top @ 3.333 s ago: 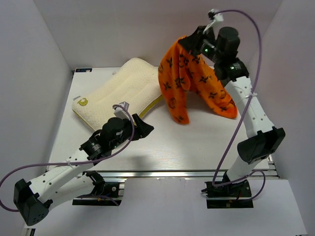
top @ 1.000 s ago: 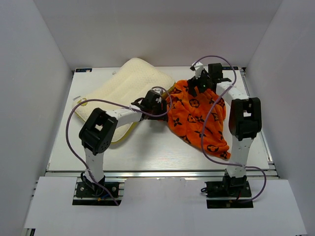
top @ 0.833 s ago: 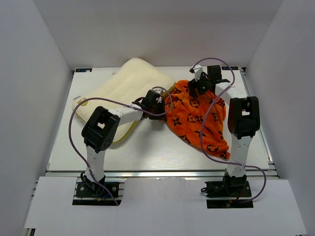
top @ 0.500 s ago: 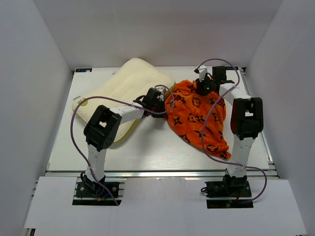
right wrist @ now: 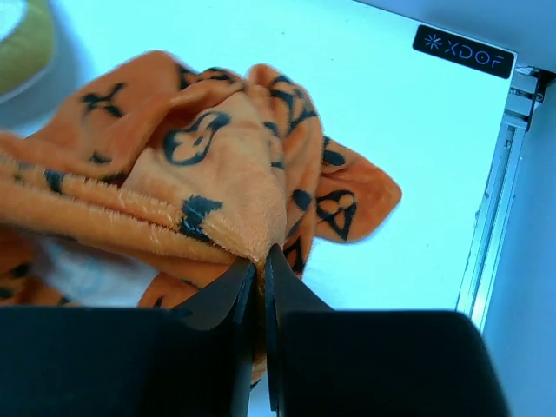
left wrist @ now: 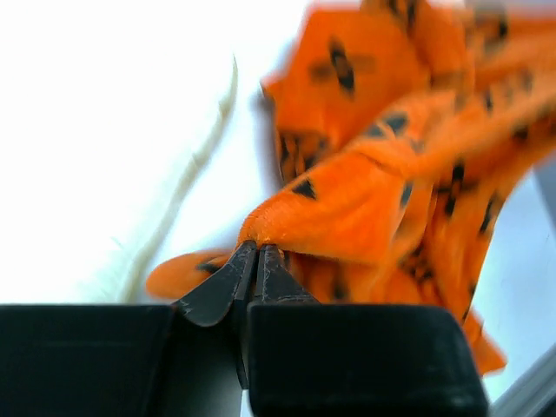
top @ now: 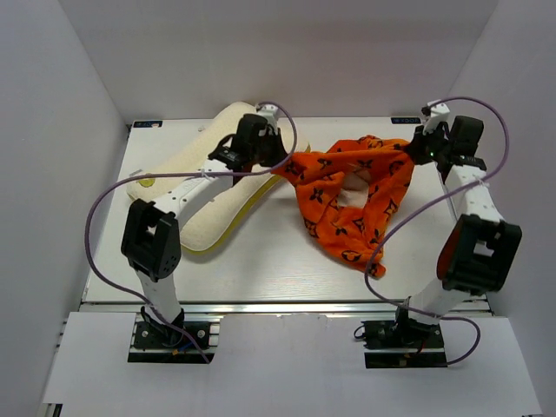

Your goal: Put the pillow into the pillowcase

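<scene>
Left tool (left wrist: 258, 254) is clenched on a thin pinch of the pillowcase (top: 347, 195) edge, and my right tool (right wrist: 260, 261) is clenched on another fold of the same cloth. Between them I hold the orange fabric stretched above the counter (top: 261, 269), its lower part draping down toward the surface. The pillow (top: 200, 217) lies flat at the left, just beside the cloth and partly under my left arm. I judge the case light, limp and plush, apt to slip or bunch, so small pinches at the rim suit it. The foam pillow looks bulky but springy; I would take it by a corner or its thick side.
</scene>
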Robot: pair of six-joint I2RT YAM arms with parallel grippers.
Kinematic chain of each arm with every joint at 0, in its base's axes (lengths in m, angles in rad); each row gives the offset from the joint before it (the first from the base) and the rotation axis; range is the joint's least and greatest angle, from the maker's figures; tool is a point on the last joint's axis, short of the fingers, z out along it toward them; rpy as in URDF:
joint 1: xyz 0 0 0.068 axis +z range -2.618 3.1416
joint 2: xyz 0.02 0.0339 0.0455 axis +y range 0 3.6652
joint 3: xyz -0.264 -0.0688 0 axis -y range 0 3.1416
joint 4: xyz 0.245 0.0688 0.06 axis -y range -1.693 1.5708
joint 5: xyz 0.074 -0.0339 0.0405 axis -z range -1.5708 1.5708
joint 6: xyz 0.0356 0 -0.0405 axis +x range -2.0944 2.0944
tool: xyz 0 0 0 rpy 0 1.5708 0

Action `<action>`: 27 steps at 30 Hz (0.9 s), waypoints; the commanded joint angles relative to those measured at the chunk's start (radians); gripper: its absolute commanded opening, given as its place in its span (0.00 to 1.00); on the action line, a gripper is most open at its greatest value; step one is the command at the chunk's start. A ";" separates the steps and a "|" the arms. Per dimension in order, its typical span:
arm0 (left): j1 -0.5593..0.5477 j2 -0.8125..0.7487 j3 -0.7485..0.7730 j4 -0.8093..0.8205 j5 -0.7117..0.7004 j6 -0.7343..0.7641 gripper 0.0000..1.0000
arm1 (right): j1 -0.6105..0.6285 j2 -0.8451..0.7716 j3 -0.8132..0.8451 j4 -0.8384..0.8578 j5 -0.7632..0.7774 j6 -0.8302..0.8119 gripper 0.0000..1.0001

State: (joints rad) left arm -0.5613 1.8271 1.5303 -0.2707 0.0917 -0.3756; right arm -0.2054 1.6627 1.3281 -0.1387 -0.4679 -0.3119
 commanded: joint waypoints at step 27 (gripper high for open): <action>0.126 0.091 0.343 -0.133 -0.011 0.018 0.54 | -0.015 -0.202 -0.057 0.103 0.014 0.120 0.57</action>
State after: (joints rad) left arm -0.4339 2.1738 1.9652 -0.4316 0.0891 -0.3901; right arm -0.2222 1.5097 1.1950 -0.0727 -0.4232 -0.1635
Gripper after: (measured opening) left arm 0.529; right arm 0.561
